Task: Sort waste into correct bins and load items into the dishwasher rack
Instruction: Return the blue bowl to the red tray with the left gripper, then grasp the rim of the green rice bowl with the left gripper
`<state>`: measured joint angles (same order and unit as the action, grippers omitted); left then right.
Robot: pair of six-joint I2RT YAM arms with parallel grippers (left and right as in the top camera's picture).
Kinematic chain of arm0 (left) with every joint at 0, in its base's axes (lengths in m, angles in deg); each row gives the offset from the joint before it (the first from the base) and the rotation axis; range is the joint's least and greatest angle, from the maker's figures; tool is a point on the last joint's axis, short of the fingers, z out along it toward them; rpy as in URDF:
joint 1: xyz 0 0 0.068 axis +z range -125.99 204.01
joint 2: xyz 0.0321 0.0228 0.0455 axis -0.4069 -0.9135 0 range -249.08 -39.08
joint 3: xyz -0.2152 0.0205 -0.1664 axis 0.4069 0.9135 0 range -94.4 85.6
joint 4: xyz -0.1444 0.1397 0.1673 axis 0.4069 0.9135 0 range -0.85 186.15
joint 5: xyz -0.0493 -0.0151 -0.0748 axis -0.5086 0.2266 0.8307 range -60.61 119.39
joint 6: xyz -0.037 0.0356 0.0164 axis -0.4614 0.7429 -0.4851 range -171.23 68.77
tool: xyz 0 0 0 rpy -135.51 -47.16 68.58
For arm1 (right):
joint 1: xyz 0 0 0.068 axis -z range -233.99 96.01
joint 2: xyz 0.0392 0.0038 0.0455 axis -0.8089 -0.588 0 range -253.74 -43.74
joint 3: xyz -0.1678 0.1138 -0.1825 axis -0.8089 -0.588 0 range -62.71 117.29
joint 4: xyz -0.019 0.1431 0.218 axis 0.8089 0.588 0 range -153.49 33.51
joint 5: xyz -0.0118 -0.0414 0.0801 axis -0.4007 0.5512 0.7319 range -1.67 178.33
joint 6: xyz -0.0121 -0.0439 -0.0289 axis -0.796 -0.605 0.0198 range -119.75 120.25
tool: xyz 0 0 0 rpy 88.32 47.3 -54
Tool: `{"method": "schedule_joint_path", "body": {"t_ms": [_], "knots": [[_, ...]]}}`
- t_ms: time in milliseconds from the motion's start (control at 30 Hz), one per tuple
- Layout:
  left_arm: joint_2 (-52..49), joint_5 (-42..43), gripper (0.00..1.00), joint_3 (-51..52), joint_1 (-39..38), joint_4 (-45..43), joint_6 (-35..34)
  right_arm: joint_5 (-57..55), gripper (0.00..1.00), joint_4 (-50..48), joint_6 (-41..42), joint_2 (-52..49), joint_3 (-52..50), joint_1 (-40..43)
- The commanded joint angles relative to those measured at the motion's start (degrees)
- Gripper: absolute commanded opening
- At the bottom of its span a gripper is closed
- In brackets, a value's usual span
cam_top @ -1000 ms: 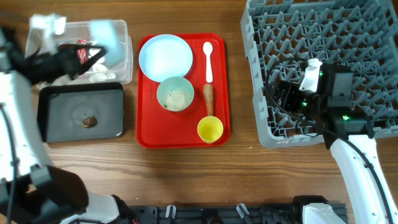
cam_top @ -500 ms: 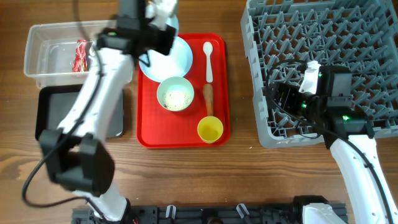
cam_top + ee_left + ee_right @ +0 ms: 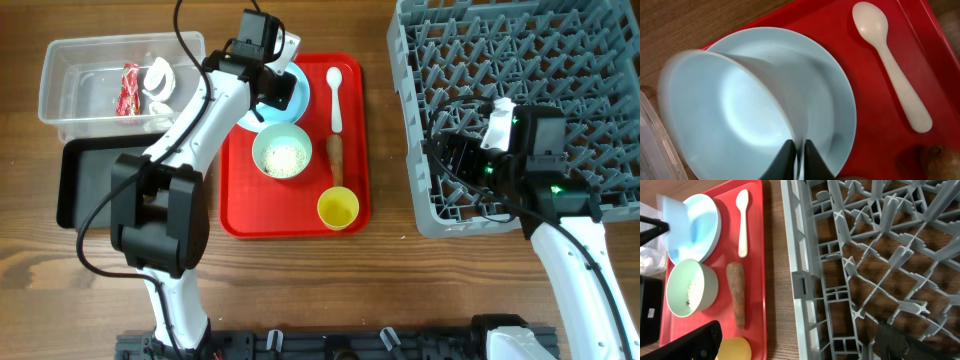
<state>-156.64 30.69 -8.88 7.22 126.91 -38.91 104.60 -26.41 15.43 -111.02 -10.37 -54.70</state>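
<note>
My left gripper (image 3: pixel 799 145) is shut on the rim of an empty pale blue bowl (image 3: pixel 730 110), holding it tilted just above the light-blue plate (image 3: pixel 837 95) on the red tray (image 3: pixel 240 200). In the overhead view the left gripper (image 3: pixel 272 88) is at the tray's back. A second bowl (image 3: pixel 282 153) holds rice-like crumbs. The carrot (image 3: pixel 335 160), yellow cup (image 3: pixel 338 208) and white spoon (image 3: pixel 334 98) lie on the tray. My right gripper (image 3: pixel 800 347) is open and empty over the grey rack's (image 3: pixel 520 100) left edge.
The clear bin (image 3: pixel 75 60) at back left holds a red wrapper (image 3: pixel 130 88) and white paper (image 3: pixel 157 75). The black bin (image 3: pixel 85 190) lies in front of it, partly hidden by my left arm. Bare wood separates the tray and the rack.
My left arm swung right from above the clear bin to over the plate, still holding the bowl. The right arm has not moved.
</note>
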Motion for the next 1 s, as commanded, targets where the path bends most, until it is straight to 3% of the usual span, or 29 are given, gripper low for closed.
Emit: {"method": "schedule_joint_path", "body": {"t_ms": [0, 33, 133, 267, 367, 500, 633, 800, 967], "knots": [[-0.22, -0.74, 0.31, -0.15, -0.24, 0.0, -0.81, 0.28, 1.0, -0.13, 0.2, -0.39, 0.9, -0.42], [-0.22, -0.76, 0.42, -0.15, -0.24, -0.02, -0.81, 0.28, 1.0, -0.11, 0.17, -0.39, 0.9, -0.42], [0.39, -0.76, 0.41, -0.17, -0.24, -0.24, -1.46, 0.28, 1.0, 0.07, -0.07, -0.39, 0.9, -0.42], [4.26, -0.72, 0.47, -1.49, -0.44, 1.77, -6.99, 0.26, 1.0, 0.13, -0.2, -0.39, 0.9, -0.42], [8.68, 1.44, 0.52, -1.92, -1.49, 6.51, -7.5, 0.26, 1.0, 0.13, -0.17, -0.39, 0.9, -0.42], [11.19, 6.64, 0.44, -1.92, -4.55, 12.5, -11.26, 0.24, 1.0, 0.11, -0.17, -0.39, 0.9, -0.42], [9.53, 6.34, 0.4, -0.7, -8.66, 15.43, -20.83, 0.07, 1.0, 0.09, -0.17, -0.39, 0.9, -0.42], [5.9, -0.48, 0.43, 2.25, -12.76, 15.85, -36.96, 0.11, 1.0, 0.2, -0.02, -0.39, 0.9, -0.42], [3.39, -6.21, 0.43, 4.42, -13.81, 14.45, -41.55, 0.09, 1.0, 0.37, -0.11, -0.39, 0.9, -0.42]]}}
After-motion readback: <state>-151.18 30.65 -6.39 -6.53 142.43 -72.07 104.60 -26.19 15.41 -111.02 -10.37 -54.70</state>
